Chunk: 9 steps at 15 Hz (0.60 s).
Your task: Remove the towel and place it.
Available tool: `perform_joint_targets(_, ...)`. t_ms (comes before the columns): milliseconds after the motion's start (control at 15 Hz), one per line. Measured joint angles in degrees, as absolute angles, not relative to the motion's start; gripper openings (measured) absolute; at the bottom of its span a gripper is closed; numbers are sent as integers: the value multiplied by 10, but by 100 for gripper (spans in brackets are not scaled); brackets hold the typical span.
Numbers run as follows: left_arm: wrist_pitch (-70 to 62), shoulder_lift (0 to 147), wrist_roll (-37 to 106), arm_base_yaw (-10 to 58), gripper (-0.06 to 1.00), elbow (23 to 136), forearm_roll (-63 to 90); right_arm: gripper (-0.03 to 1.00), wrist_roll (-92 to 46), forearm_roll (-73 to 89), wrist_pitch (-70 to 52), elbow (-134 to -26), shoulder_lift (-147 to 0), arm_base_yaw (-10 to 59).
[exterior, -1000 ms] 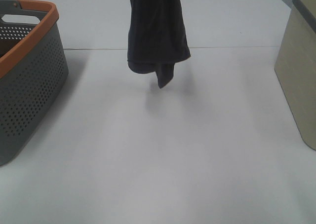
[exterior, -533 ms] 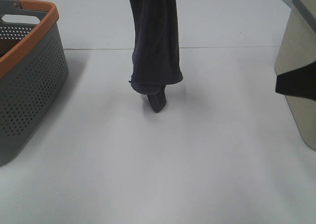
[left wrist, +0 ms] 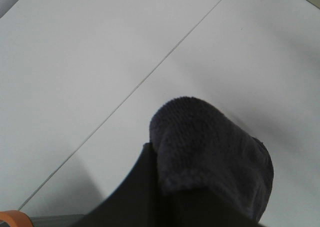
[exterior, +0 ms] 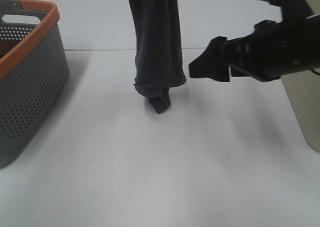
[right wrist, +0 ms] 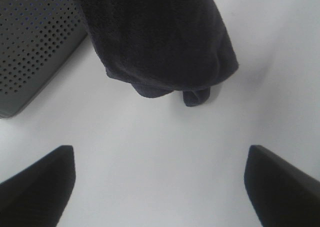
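Right hand (right wrist: 159, 157) spread wide beside hanging towel (right wrist: 155, 37).

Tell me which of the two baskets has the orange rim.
The grey perforated basket on the left of the high view; the beige basket on the right shows no orange.

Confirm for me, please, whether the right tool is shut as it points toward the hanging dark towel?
Not quite: the right tool is open, not shut. The right wrist view shows its fingers set wide apart. It does point toward the hanging dark towel.
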<state>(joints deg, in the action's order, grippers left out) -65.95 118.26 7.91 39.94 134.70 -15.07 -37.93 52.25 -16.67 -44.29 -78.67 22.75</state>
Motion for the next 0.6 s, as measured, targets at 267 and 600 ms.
perform_joint_targets(267,-654,1187,66,399,1,1347,-151,81,-319,525,-65,-515,-917,289)
perform_joint_targets(600,-625,1199,52,397,1,1347,-151,76,-303,547,-37,-581,-982,316)
